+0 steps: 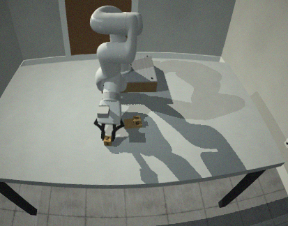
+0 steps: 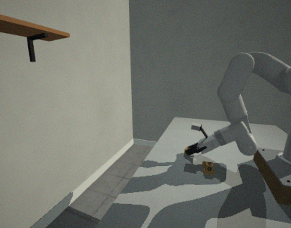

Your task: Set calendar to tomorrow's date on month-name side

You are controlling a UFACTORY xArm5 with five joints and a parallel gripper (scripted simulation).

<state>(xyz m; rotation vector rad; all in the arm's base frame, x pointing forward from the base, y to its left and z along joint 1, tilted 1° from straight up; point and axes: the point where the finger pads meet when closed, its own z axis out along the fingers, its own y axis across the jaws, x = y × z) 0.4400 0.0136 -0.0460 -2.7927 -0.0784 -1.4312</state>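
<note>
My gripper [image 1: 107,138] is shut on a small wooden digit cube [image 1: 107,140], holding it just above the table near the front. In the exterior view the same cube [image 2: 185,153] sits between the black fingers [image 2: 191,150], a little off the table top. The wooden tray [image 1: 132,123] lies flat on the table to the right of the gripper. A second digit cube [image 1: 137,121] stands in the tray; it also shows in the exterior view [image 2: 208,167]. The digits are too small to read.
The arm's wooden base block [image 1: 141,78] stands behind the tray. A wooden shelf [image 2: 26,28] hangs on the wall, far from the table. The table's front edge is close to the gripper.
</note>
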